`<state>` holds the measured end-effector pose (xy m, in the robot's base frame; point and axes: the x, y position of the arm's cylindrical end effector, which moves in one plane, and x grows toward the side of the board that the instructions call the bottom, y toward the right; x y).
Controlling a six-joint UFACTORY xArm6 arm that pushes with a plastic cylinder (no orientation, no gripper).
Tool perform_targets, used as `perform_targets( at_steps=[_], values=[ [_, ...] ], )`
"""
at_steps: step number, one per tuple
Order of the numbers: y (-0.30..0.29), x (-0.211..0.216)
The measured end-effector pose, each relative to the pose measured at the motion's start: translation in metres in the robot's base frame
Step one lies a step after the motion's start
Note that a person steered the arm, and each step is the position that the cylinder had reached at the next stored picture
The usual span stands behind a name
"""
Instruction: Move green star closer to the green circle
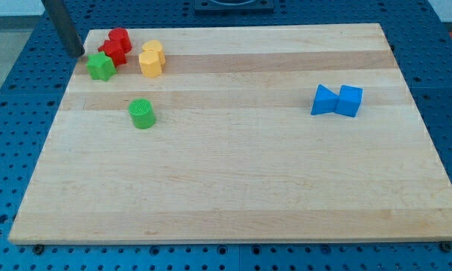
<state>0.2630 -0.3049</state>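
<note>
The green star [101, 66] lies near the board's top left corner. The green circle [142, 114] stands below and to the right of it, a short gap apart. My tip [80, 54] is just above and to the left of the green star, close to it, near the board's left edge. The rod rises from it toward the view's top left.
A red star [113, 53] and a red block [120, 38] sit touching the green star's upper right. Two yellow blocks [151, 59] lie right of them. A blue triangle [324, 100] and a blue cube [350, 100] sit at the right. The wooden board [233, 188] lies on a blue pegboard.
</note>
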Motion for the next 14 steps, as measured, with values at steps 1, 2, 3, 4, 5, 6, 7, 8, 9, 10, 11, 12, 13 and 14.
perform_targets(
  at_steps=[1,2,3,4,5,6,7,8,9,10,11,12,13,14],
  values=[
    [0.006,0.009],
    [0.03,0.016],
    [0.032,0.017],
    [0.04,0.022],
    [0.042,0.036],
    [0.042,0.054],
    [0.05,0.069],
    [0.051,0.069],
    [0.067,0.07],
    [0.099,0.072],
    [0.132,0.072],
    [0.16,0.075],
    [0.168,0.083],
    [0.156,0.083]
  ],
)
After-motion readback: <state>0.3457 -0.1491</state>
